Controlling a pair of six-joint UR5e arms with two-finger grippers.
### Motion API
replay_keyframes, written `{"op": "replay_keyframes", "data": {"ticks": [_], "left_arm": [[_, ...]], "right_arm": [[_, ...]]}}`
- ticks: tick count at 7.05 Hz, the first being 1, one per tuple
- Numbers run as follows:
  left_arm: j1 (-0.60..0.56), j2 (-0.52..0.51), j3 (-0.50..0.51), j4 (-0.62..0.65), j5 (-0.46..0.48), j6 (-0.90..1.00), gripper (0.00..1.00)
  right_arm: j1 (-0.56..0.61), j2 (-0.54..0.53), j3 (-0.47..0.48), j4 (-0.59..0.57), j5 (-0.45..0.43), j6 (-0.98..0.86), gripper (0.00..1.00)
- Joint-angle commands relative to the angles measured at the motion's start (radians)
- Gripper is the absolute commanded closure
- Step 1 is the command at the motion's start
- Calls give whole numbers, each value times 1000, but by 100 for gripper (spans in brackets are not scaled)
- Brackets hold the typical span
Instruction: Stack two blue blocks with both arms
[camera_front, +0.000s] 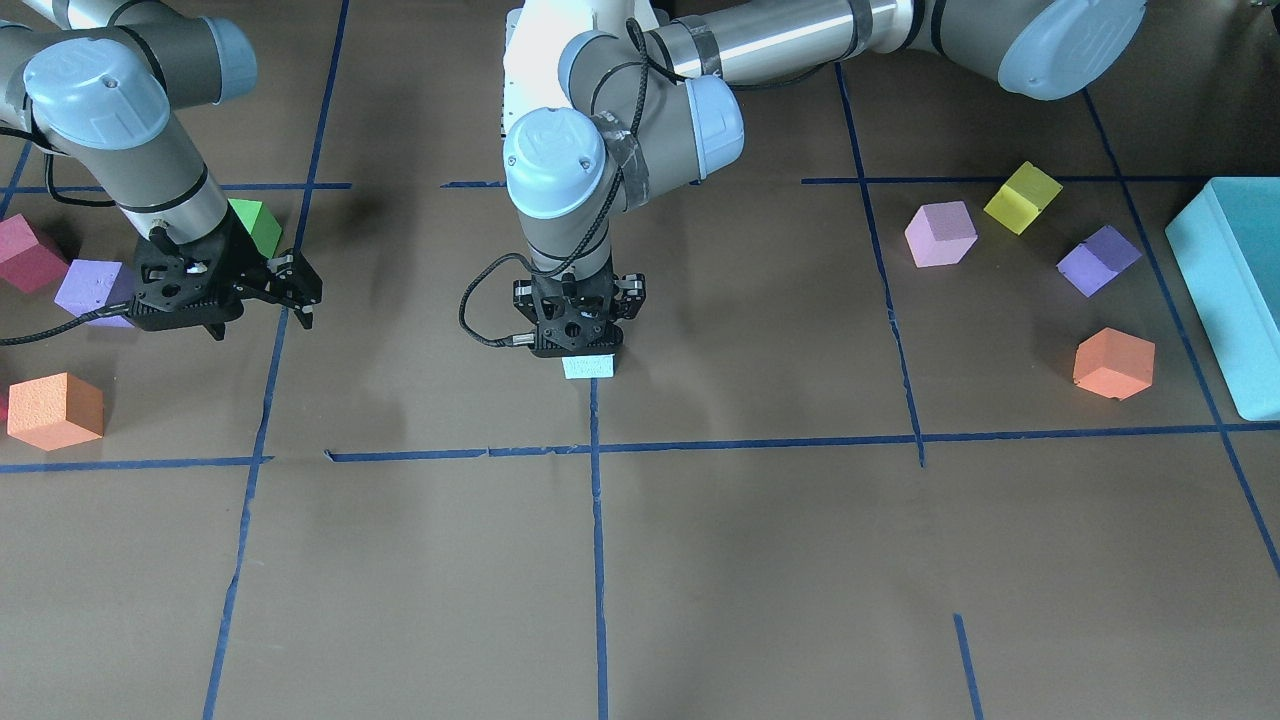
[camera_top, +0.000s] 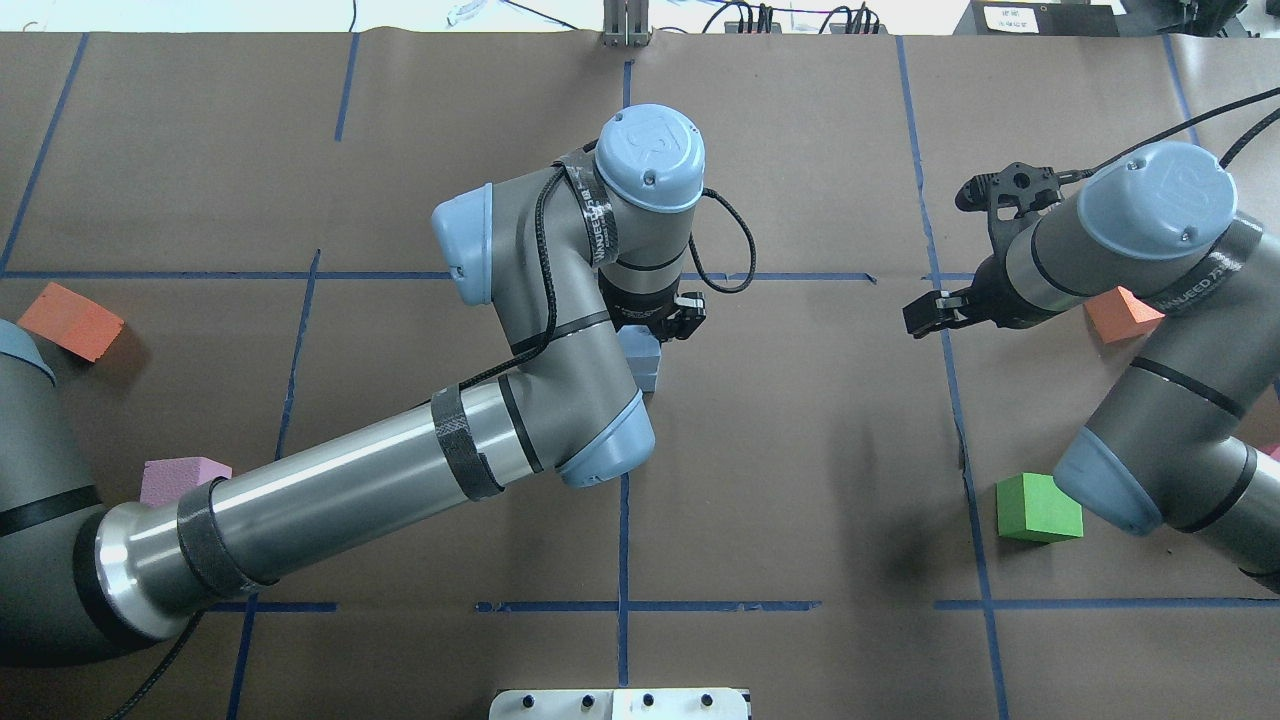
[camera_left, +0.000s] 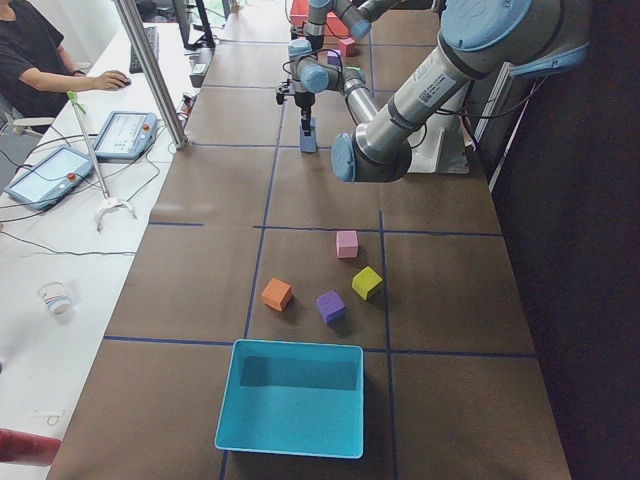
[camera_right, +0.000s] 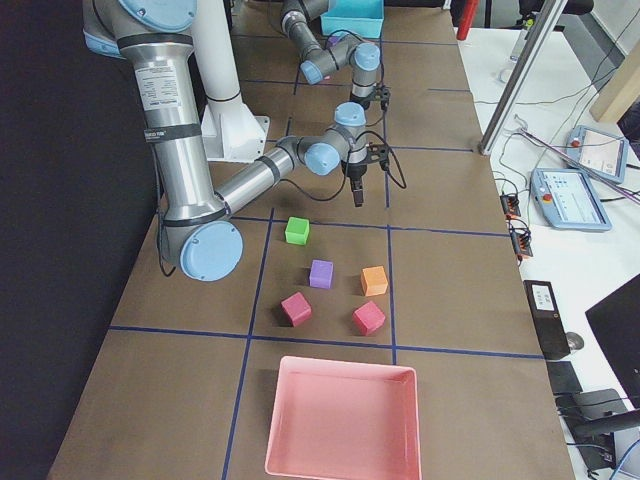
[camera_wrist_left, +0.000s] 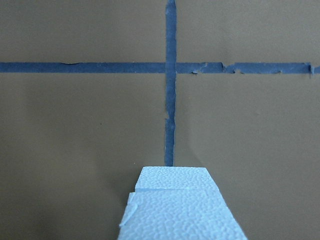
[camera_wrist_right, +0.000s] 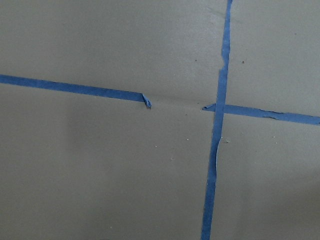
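Two pale blue blocks stand stacked at the table's middle, on a tape line just short of a crossing. The left wrist view shows the upper block (camera_wrist_left: 181, 216) resting slightly offset on the lower block (camera_wrist_left: 173, 178). The stack shows as a pale strip in the front view (camera_front: 588, 367) and partly under the arm in the overhead view (camera_top: 641, 360). My left gripper (camera_front: 578, 338) points straight down onto the stack, shut on the upper block. My right gripper (camera_front: 300, 293) is open and empty, well off to the side above bare paper; it also shows in the overhead view (camera_top: 930, 312).
On the right arm's side lie a green cube (camera_front: 255, 225), a purple cube (camera_front: 92, 288), two magenta cubes (camera_front: 28, 252) and an orange cube (camera_front: 55, 410). On the left arm's side lie pink (camera_front: 940, 233), yellow (camera_front: 1022, 197), purple (camera_front: 1098, 260) and orange (camera_front: 1113, 362) cubes and a teal bin (camera_front: 1235, 290).
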Motion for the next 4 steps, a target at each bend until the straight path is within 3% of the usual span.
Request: {"op": "replay_keyframes", "data": {"ticks": [1,3,4], "left_arm": [[0,2,0,-13,0,0,92],[0,1,0,-15,0,0,92],[0,2,0,-15,0,2,86]], "right_arm": [[-2,0,0,0,0,0,0],[-5,1,0,0,-2,0,0],[-7,0,-2,0,-2,0,0]]}}
